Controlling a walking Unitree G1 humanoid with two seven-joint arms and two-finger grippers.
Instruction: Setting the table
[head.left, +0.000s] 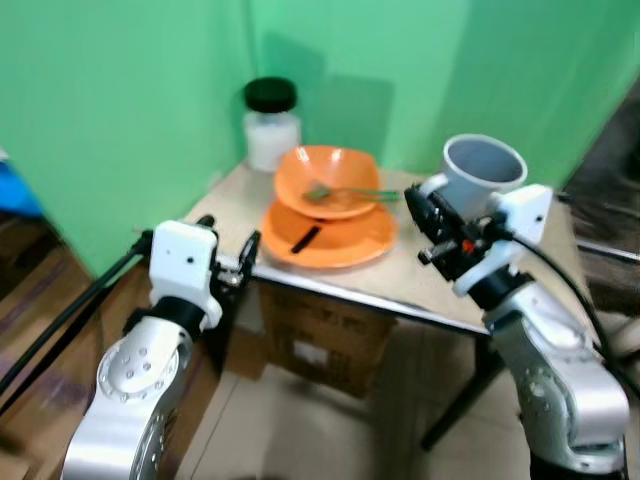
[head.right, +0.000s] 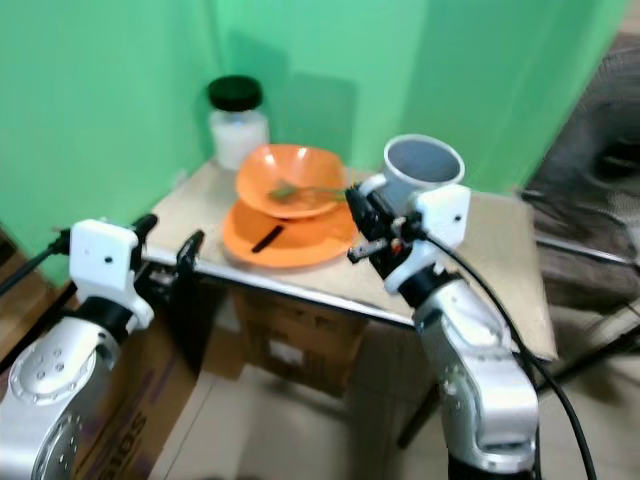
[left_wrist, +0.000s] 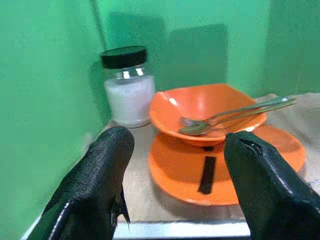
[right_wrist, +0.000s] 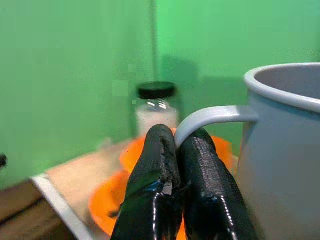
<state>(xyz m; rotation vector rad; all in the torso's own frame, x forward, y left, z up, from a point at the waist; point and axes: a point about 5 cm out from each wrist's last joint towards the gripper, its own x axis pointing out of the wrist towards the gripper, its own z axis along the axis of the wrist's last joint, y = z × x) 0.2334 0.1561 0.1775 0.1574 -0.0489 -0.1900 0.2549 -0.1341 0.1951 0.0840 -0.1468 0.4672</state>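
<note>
An orange bowl (head.left: 325, 175) sits on an orange plate (head.left: 345, 243) on the small table (head.left: 440, 292), with a metal fork (head.left: 348, 191) resting in the bowl. A black strip (head.left: 305, 238) lies on the plate. To the right is a grey mug (head.left: 484, 170). My right gripper (right_wrist: 177, 142) is shut on the mug's curved handle (right_wrist: 215, 116), beside the plate. My left gripper (head.left: 228, 240) is open at the table's front left corner, facing the plate and bowl (left_wrist: 205, 107), with nothing between its fingers (left_wrist: 107, 165).
A glass jar (head.left: 272, 125) with a black lid and white contents stands at the back left corner, against the green wall. A cardboard box (head.left: 320, 340) sits under the table. Black cables (head.left: 60, 320) run along my left side.
</note>
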